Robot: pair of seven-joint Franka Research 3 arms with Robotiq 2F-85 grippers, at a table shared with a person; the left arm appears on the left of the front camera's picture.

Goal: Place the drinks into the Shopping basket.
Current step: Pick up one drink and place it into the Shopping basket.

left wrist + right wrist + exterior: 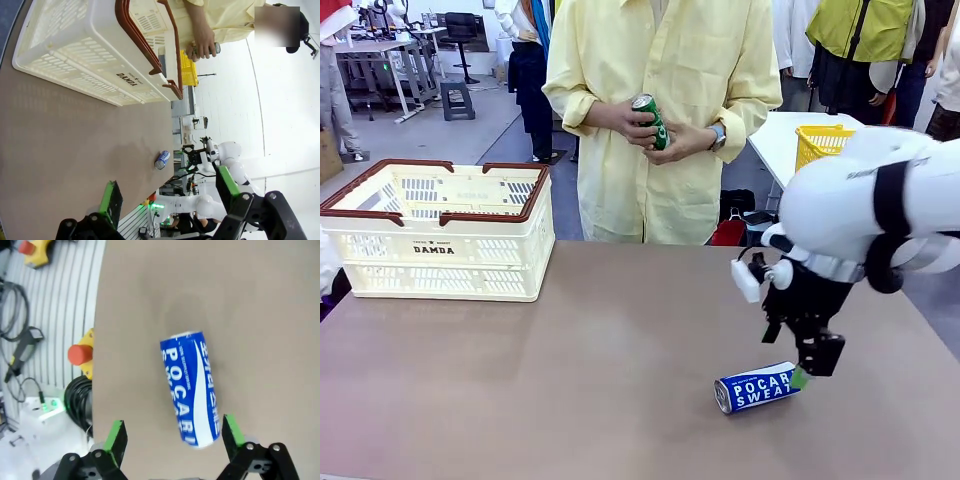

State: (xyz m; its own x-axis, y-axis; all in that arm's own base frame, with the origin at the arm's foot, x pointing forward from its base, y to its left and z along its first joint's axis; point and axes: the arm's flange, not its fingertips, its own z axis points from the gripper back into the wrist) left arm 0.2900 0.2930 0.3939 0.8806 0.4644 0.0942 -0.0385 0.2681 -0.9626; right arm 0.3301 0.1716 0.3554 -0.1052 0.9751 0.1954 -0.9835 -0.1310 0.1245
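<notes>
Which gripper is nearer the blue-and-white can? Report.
Right. The right gripper is above the blue-and-white can, jaws open over one end; the left gripper is far off across the table.

The front camera faces across the brown worktop (570, 380) at the yellow-shirted person (660, 120). The left wrist camera, rolled sideways, sees that worktop from afar; the right wrist camera looks down close on the blue-and-white lettered metal can (192, 390), shared by all three.

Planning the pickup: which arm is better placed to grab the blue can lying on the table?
Right: its open tool hovers above one end of the blue can. The left tool, also open, sits far off across the table.
</notes>
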